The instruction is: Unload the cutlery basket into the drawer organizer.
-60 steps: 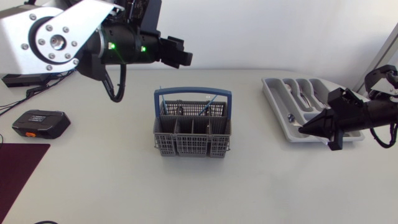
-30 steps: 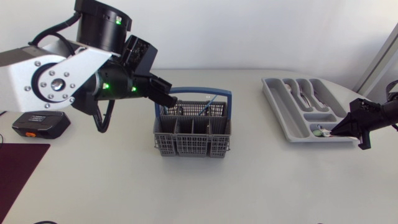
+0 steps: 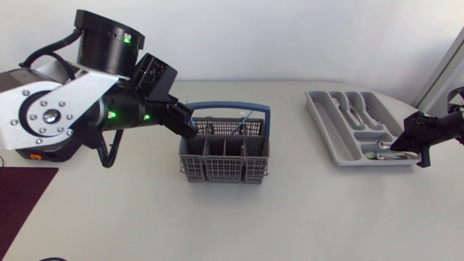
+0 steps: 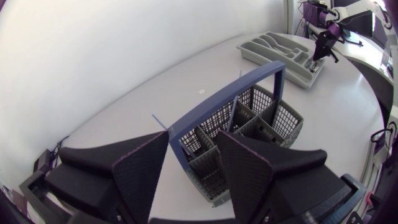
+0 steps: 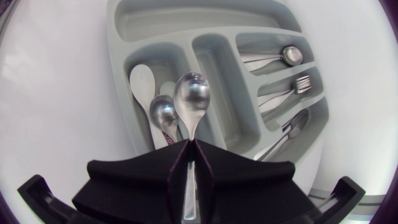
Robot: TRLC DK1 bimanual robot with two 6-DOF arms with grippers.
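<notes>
Maroon in colour, a mat (image 3: pixel 22 196) covers the near left corner of the worktop (image 3: pixel 290 217). Bare surface runs wide in front of and beside the one cutlery basket (image 3: pixel 224 168), which stands at the middle. Over the basket's back left corner hangs the left hand (image 4: pixel 193 149), fingers spread wide and holding nothing, with the blue handle (image 4: pixel 230 93) showing between them. Farther right and well apart lies the one drawer organizer (image 3: pixel 322 130), close to the worktop's right edge. At its near end the right hand (image 5: pixel 189 146) is clamped on a metal spoon (image 5: pixel 191 99). The spoon's bowl is over a compartment holding a second metal spoon (image 5: pixel 163 117) and a white spoon (image 5: pixel 143 81).
</notes>
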